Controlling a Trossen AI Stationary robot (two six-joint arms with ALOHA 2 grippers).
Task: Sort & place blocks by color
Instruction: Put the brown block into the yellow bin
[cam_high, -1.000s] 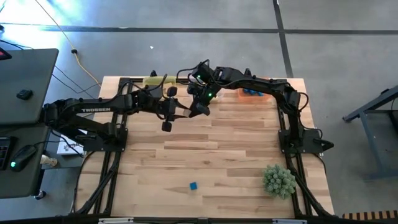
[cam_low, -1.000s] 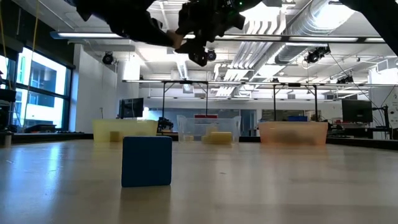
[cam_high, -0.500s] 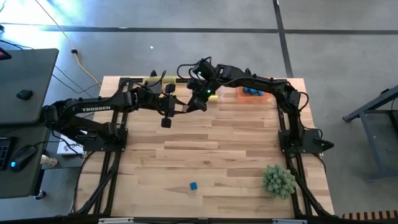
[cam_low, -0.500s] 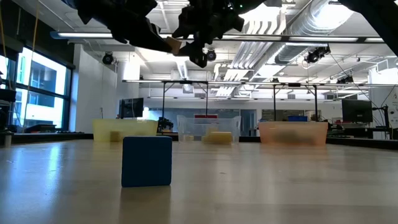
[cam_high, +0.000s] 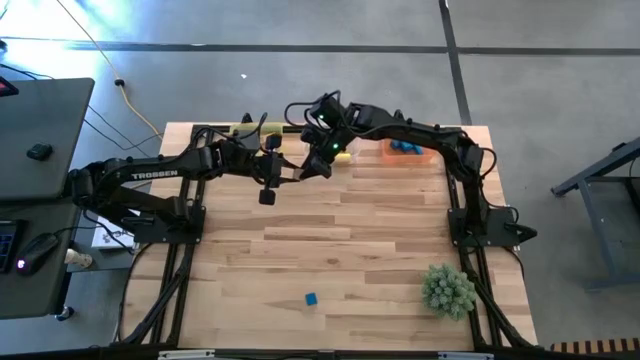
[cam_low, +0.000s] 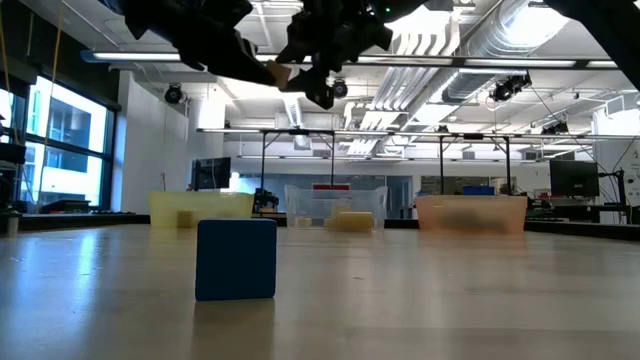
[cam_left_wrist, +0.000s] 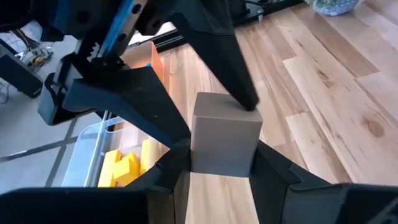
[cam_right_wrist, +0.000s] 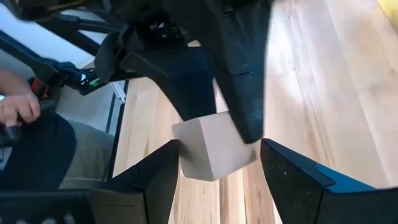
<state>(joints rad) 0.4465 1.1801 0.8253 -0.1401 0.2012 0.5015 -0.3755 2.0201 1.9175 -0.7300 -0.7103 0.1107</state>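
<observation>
A: What are the tubs at the far edge of the table (cam_high: 350, 240) holding?

B: The clear tub (cam_left_wrist: 87, 155) is holding yellow blocks (cam_left_wrist: 127, 168); the orange tub (cam_high: 408, 150) is showing blue blocks (cam_high: 403, 147). The yellow tub's (cam_low: 200, 208) contents are too blurred to tell.

A: And the end effectors?

B: The left end effector (cam_left_wrist: 214, 165) is gripping a tan block (cam_left_wrist: 224, 140) in the air, above the table's far middle. The right end effector (cam_right_wrist: 214, 165) is facing it, its fingers standing apart on either side of that block.

A: Anything loose?

B: One blue cube (cam_high: 311, 299) is sitting near the front edge.
</observation>
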